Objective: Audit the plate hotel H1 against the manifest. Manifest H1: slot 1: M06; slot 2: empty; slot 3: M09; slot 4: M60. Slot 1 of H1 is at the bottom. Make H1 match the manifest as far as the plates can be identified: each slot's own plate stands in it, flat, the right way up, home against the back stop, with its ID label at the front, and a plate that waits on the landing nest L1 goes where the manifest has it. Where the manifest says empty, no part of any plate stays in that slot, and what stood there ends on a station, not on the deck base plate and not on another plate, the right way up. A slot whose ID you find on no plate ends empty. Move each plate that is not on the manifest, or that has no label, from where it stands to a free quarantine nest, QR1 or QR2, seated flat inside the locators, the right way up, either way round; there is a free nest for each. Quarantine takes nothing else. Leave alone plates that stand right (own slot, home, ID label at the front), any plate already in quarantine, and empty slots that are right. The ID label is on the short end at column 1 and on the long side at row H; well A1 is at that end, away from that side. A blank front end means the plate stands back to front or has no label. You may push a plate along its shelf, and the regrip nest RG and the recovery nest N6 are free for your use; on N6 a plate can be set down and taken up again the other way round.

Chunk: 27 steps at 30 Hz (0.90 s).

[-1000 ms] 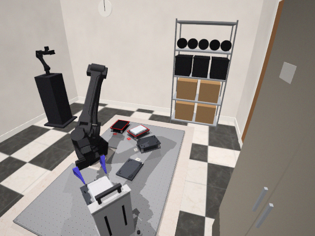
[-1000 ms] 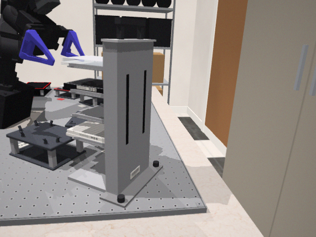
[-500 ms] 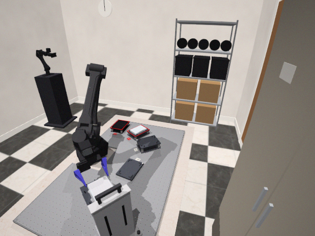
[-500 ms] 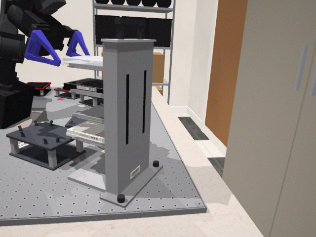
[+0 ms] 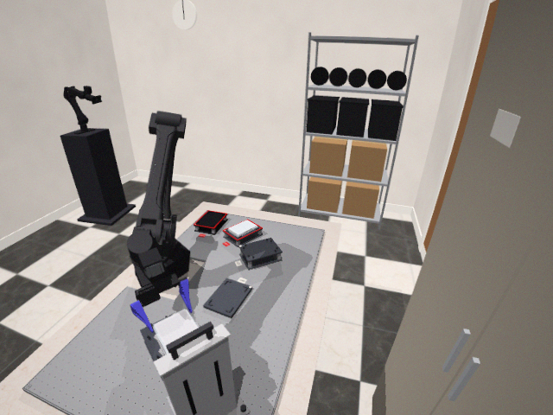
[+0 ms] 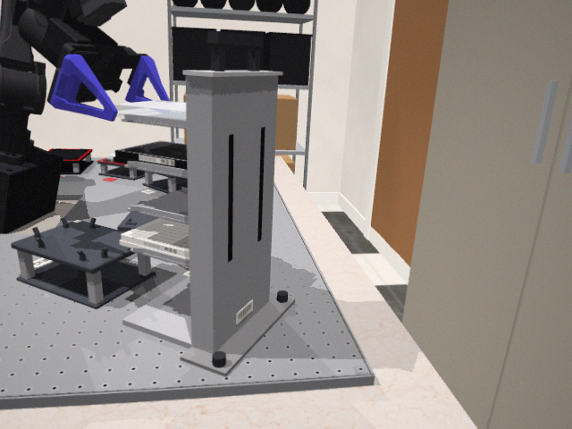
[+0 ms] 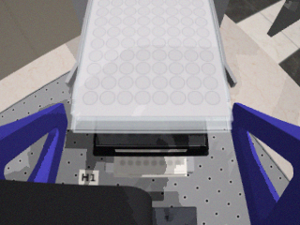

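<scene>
The plate hotel H1 (image 5: pixel 196 370) is a grey tower with a black handle at the front of the deck; it also shows in the exterior view (image 6: pixel 231 207). A clear white plate (image 7: pixel 149 51) lies on the top shelf, marked 4, and juts out toward me. Its near end shows no label. Below it sit a black plate (image 7: pixel 150 142) and, lower still, a white plate (image 6: pixel 156 239). My gripper (image 7: pixel 148 112) is open, with a blue finger on each side of the top plate's near end and not touching it. It also shows in the top and exterior views (image 5: pixel 169 319) (image 6: pixel 138 106).
Two red-rimmed nests stand at the far end: one looks dark (image 5: pixel 210 220), the other holds a white plate (image 5: pixel 242 230). A raised black nest (image 5: pixel 261 252) and a flat dark nest (image 5: pixel 228 296) lie mid-deck. A raised dark nest with locator pins (image 6: pixel 69 254) stands beside the hotel.
</scene>
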Each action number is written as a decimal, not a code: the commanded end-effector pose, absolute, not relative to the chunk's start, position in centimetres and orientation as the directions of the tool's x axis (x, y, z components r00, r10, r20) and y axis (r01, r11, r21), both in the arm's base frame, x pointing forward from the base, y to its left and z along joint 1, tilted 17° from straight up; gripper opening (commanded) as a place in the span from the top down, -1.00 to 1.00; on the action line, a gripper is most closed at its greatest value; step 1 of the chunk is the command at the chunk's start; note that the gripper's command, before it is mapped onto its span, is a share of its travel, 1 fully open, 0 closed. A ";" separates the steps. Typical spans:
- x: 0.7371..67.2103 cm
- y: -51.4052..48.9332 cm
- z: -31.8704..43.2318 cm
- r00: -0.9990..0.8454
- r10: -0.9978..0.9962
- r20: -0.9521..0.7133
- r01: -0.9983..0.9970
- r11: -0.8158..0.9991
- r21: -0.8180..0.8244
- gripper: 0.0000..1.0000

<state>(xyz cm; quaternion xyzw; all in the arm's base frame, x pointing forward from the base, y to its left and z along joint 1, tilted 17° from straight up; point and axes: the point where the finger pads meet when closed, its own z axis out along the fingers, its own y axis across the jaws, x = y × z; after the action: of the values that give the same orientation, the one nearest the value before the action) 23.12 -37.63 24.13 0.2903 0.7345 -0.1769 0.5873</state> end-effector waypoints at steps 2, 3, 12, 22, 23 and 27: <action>23.4 -38.6 26.8 -0.121 0.169 -0.978 0.636 0.770 0.054 -0.72; 23.4 -38.6 26.8 -0.121 0.169 -0.978 0.636 0.770 0.054 -0.72; 23.4 -38.6 26.8 -0.121 0.169 -0.978 0.636 0.770 0.054 -0.72; 23.4 -38.6 26.8 -0.121 0.169 -0.978 0.636 0.770 0.054 -0.72; 23.4 -38.6 26.8 -0.121 0.169 -0.978 0.636 0.770 0.054 -0.72; 23.7 -39.4 27.9 -0.109 0.156 -0.982 0.637 0.769 0.051 -0.72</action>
<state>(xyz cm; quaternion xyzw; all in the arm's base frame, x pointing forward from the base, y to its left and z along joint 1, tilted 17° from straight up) 23.11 -37.65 24.11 0.2907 0.7345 -0.1771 0.5870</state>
